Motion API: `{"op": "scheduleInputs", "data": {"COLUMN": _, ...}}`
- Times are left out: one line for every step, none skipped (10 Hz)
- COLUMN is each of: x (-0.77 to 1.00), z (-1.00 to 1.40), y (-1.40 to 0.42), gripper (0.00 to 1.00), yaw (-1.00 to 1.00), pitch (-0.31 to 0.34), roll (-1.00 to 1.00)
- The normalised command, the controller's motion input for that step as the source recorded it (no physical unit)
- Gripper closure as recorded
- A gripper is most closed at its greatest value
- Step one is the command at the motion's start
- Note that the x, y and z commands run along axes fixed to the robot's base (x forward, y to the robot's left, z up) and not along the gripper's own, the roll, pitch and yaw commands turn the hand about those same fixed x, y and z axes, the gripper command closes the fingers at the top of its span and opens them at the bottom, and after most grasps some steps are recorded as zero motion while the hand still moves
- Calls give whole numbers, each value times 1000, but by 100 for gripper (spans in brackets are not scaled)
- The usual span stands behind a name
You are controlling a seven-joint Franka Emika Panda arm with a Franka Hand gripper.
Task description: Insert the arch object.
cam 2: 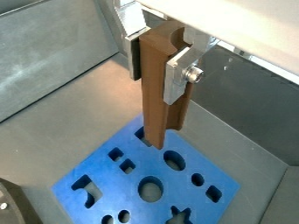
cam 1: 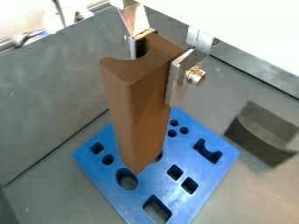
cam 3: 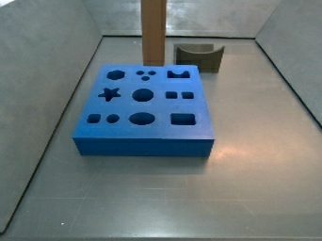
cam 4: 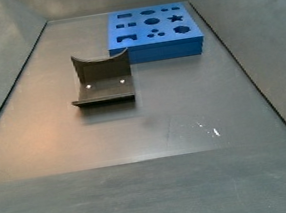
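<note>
Wrist views: brown post (cam 1: 135, 105) is pinched between the fingers (cam 1: 184, 72) above the blue board (cam 1: 193, 179); arch block (cam 1: 267, 129) lies apart on the worktop (cam 4: 149, 128), beside the board.

Grey metal floor (cam 4: 149, 128), grey walls (cam 3: 51, 28)

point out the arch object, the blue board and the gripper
arch object (cam 4: 101, 78): side view, on its scooped inner face.
blue board (cam 3: 141, 143): side view, on its front wall.
gripper (cam 1: 162, 59): wrist view, midway between the fingertips, which grip a brown post above the board.
</note>
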Motion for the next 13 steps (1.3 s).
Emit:
{"op": "scheduleInputs", "data": {"x": 511, "z": -243, "y": 211, "gripper": 100, "yaw": -726, "pitch": 0, "roll": 16}}
{"op": "scheduleInputs", "data": {"x": 574, "z": -180, "y": 294, "gripper": 100, "yaw": -669, "pitch": 0, "roll": 0}}
{"op": "scheduleInputs", "data": {"x": 617, "z": -137, "y": 343, "gripper": 100, "yaw": -611, "pitch": 0, "roll": 0}}
{"op": "scheduleInputs", "data": {"x": 643, "z": -94, "y": 406, "gripper": 100, "yaw": -523, "pitch": 0, "roll": 0}}
{"op": "scheduleInputs", "data": {"x": 626, "z": -94, "y": 480, "gripper": 100, "yaw": -429, "pitch": 0, "roll": 0}}
{"op": "scheduleInputs", "data": {"x": 589, "z": -111, "y": 589, "gripper": 100, "yaw": -294, "pitch": 33, "roll": 33}}
{"op": "scheduleInputs", "data": {"x": 543, "z": -180, "y": 626, "gripper": 100, "yaw": -206, "pitch": 74, "roll": 134}}
{"op": "scheduleInputs", "data": {"x": 471, "z": -177, "y": 640, "gripper": 100, "yaw": -157, "pitch": 83, "roll": 194}}
{"op": "scheduleInputs", "data": {"x": 369, "z": -166, "y": 583, "gripper": 100, "yaw": -243, "pitch": 90, "roll": 206}}
{"op": "scheduleInputs", "data": {"x": 189, "z": -26, "y": 226, "gripper": 100, "yaw": -757, "pitch": 31, "roll": 71}}
{"op": "scheduleInputs", "data": {"x": 86, "z": 0, "y": 97, "gripper": 100, "yaw": -929, "pitch": 0, "roll": 17}}
{"op": "scheduleInputs", "data": {"x": 83, "z": 0, "y": 80, "gripper": 100, "yaw": -946, "pitch": 0, "roll": 9}}
{"op": "scheduleInputs", "data": {"x": 94, "z": 0, "y": 77, "gripper": 100, "yaw": -954, "pitch": 0, "roll": 0}}
